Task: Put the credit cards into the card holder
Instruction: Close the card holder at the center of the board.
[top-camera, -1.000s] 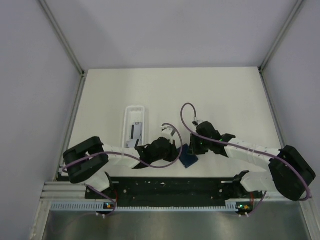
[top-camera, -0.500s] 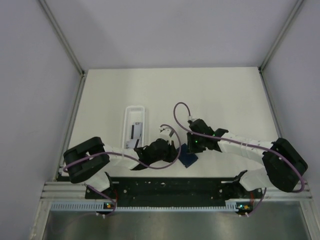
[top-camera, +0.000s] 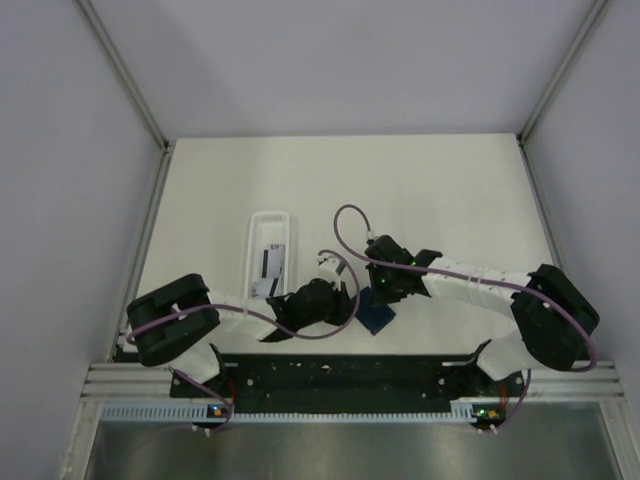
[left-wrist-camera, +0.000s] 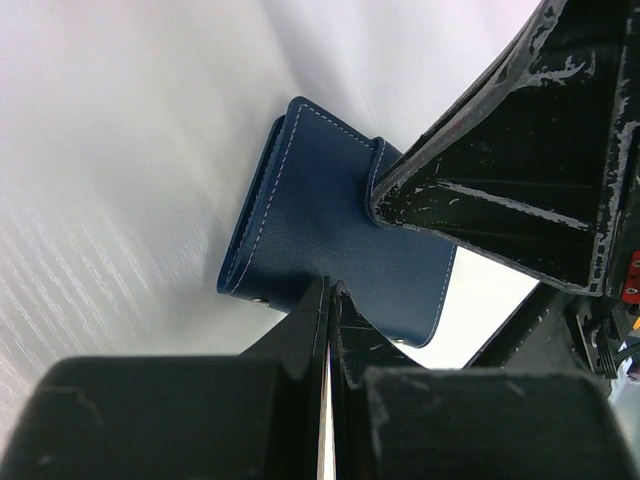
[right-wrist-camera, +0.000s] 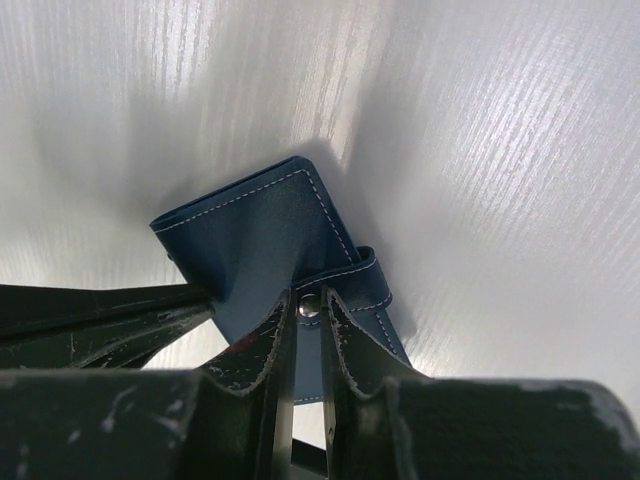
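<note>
Both arms folded low by the near edge, elbows out wide, forearms angled in toward the middle, wrists almost meeting. For the left arm (top-camera: 240, 315): shoulder block at the outer left, forearm running rightward, wrist tipped down. At its end the left gripper (left-wrist-camera: 327, 292), pressed fully together, fingers flat against each other, tips at the near edge of the card holder (right-wrist-camera: 250, 230). For the right arm (top-camera: 470, 285): shoulder far right, forearm stretched leftward, wrist pitched down. At its end the right gripper (right-wrist-camera: 308, 302), drawn in narrow, scuffed fingertips on either side of the holder's strap tab, pinching it.
</note>
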